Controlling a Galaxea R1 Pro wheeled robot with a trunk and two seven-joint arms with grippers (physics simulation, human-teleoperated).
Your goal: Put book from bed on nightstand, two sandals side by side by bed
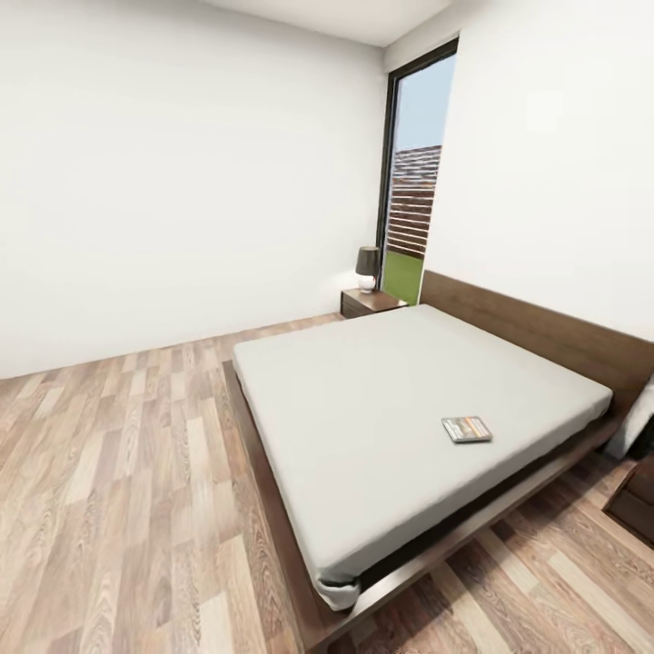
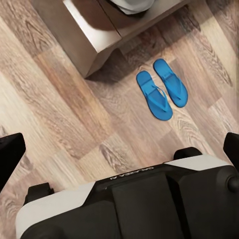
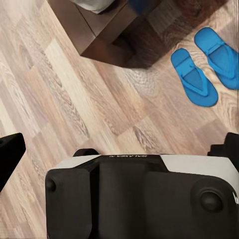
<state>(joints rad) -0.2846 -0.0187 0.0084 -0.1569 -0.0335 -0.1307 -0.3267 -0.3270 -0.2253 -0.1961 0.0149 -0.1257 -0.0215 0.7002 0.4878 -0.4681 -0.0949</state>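
Bed: we see the bed [image 1: 400, 427] from our head camera, a low dark wood frame with a headboard along the right-hand wall and a plain pale mattress.
Book: the book [image 1: 466, 429] lies flat on the mattress, toward the headboard end and near the edge closest to us, touching nothing else.
Nightstand: one nightstand [image 1: 371, 302] stands at the far side of the bed, beside the headboard, with a dark lamp [image 1: 368, 266] on top; a second dark piece [image 1: 636, 500] shows at the right edge of our view, cut off.
Window: a tall window [image 1: 413, 173] sits in the corner behind the far nightstand.
Sandals: from the left wrist camera we see the sandals [image 2: 162, 89] on the wood floor [image 2: 59, 114], lying side by side, parallel and nearly touching, just beside the corner of the bed frame [image 2: 94, 35]; the right wrist camera shows the same pair [image 3: 204, 64] near that corner.
Left gripper: we see dark finger edges at the sides of the wrist picture, well apart, nothing between them.
Right gripper: likewise spread wide, holding nothing.
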